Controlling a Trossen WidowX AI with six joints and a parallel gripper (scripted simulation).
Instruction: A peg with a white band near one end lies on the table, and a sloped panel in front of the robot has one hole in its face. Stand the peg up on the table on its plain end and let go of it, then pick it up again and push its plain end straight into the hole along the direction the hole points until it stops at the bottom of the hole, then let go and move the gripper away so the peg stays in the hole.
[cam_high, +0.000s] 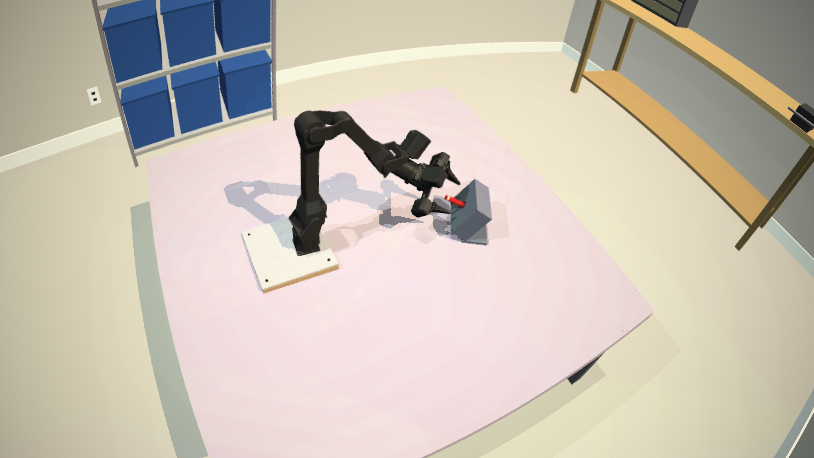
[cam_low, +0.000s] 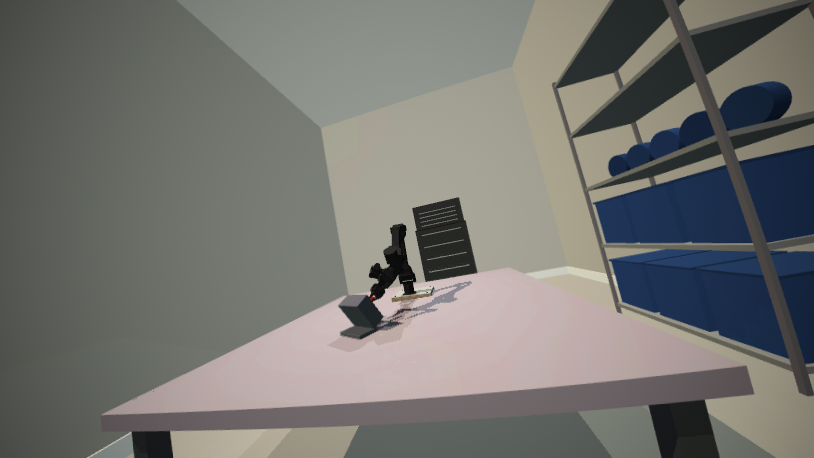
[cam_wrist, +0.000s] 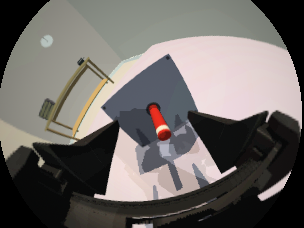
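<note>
2 dark fingers of the end effector (cam_wrist: 158, 137) stand spread nearly to their widest, 1 on each side of the peg (cam_wrist: 158, 122), and neither touches it: the end effector holds nothing. In the wrist view both fingers taper to points aimed at the panel, with pale bench showing in the gap between them and the peg.

The peg is a short red cylinder. Its near end, seen round and face-on from the wrist, carries a narrow white band just behind the tip. The far, plain end goes into the hole in the grey sloped panel (cam_wrist: 175, 88), so only a stub projects from the face, square to it. From the top view the peg (cam_high: 455, 200) reads as a small red stub with a white tip, jutting from the panel (cam_high: 477, 205) toward the end effector (cam_high: 446, 189).

The panel is a grey slab tilted back on a flat foot, resting on the pink bench (cam_high: 398, 341). From the exterior view its back (cam_low: 359, 311) faces the camera, and the peg (cam_low: 372, 296) is only a red speck above its top edge.

The black arm (cam_high: 310, 187) rises from a white base plate (cam_high: 278, 259) and reaches over and down to the panel.
</note>
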